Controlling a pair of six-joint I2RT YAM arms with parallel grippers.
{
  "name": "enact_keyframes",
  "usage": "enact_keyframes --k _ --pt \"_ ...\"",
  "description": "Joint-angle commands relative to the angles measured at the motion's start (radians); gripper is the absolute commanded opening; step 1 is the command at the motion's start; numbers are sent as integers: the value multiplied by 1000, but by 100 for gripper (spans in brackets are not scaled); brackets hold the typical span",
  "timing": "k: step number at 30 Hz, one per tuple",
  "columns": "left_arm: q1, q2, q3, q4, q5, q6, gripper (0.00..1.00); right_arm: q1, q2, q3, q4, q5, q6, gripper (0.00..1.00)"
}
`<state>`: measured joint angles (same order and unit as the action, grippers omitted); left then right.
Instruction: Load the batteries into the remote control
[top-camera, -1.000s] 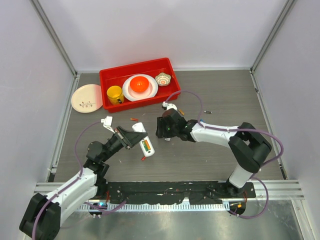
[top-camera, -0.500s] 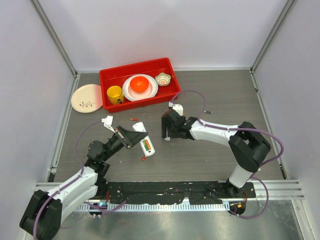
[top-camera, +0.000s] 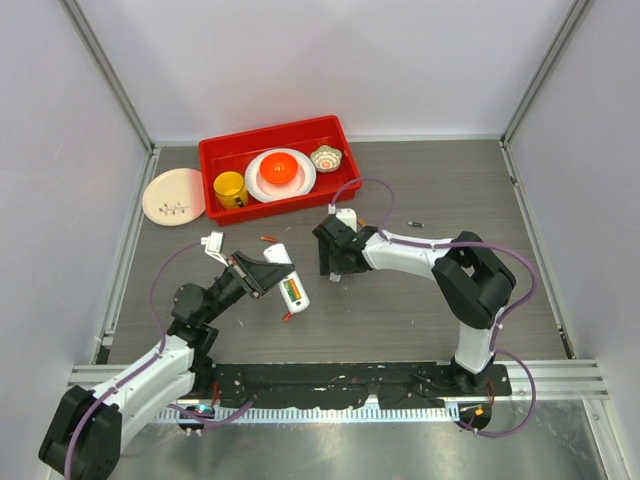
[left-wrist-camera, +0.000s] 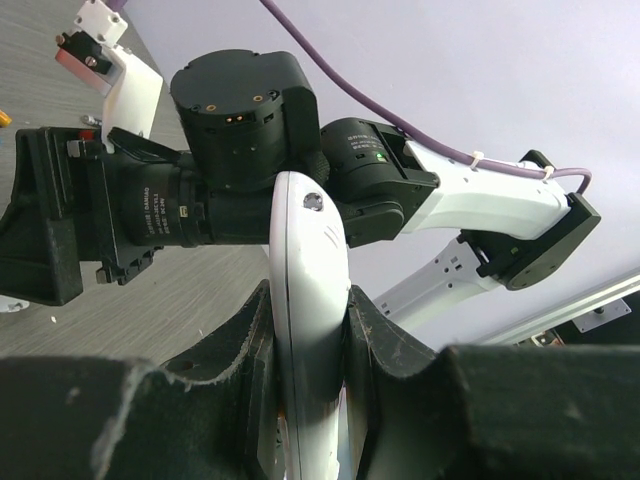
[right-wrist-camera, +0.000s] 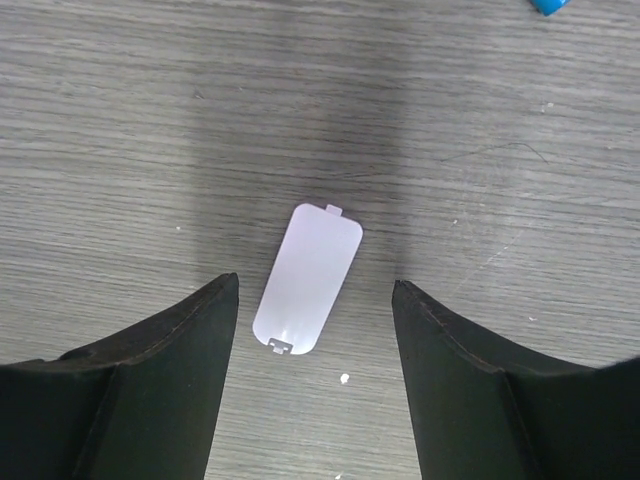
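My left gripper (top-camera: 268, 276) (left-wrist-camera: 308, 322) is shut on the remote control (top-camera: 281, 257) (left-wrist-camera: 304, 250), a slim white oblong held edge-on above the table. Its open compartment faces up and shows green and orange batteries (top-camera: 293, 291). My right gripper (top-camera: 333, 266) (right-wrist-camera: 315, 283) is open and points down over a small white battery cover (right-wrist-camera: 307, 277), which lies flat on the table between its fingers, untouched. Loose batteries lie on the table: a red one (top-camera: 267, 239), another red one (top-camera: 287, 316) and a dark one (top-camera: 414, 222).
A red tray (top-camera: 336, 128) at the back holds a yellow cup (top-camera: 230, 188), a white plate (top-camera: 255, 187) with an orange ball (top-camera: 279, 168) and a small patterned bowl (top-camera: 326, 158). A cream plate (top-camera: 172, 196) lies left of the tray. A blue object (right-wrist-camera: 548, 5) shows at the right wrist view's top edge.
The right arm's elbow has drawn in to the left, its wrist has shifted slightly and its jaws have spread. The left arm and the remote have stayed still.
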<state>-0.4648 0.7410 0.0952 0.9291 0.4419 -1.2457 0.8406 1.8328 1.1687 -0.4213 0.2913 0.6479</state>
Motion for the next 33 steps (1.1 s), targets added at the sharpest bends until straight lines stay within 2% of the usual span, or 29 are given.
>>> enact_keyframes --k 1,4,10,21,32,33 --pt "-1 -14 12 56 6 5 0 3 9 42 -63 26 -27 67" --pt "0 -8 12 62 6 5 0 3 22 34 -68 5 -44 59" --pt "0 -2 11 73 11 2 0 14 45 36 -70 -26 -99 54" --pt "-1 -9 11 70 9 0 0 14 78 77 -126 -37 -152 57" --pt "0 -23 12 54 8 3 0 8 80 42 -109 -104 -151 42" --pt "-1 -25 12 54 8 3 0 6 79 33 -108 -112 -151 38"
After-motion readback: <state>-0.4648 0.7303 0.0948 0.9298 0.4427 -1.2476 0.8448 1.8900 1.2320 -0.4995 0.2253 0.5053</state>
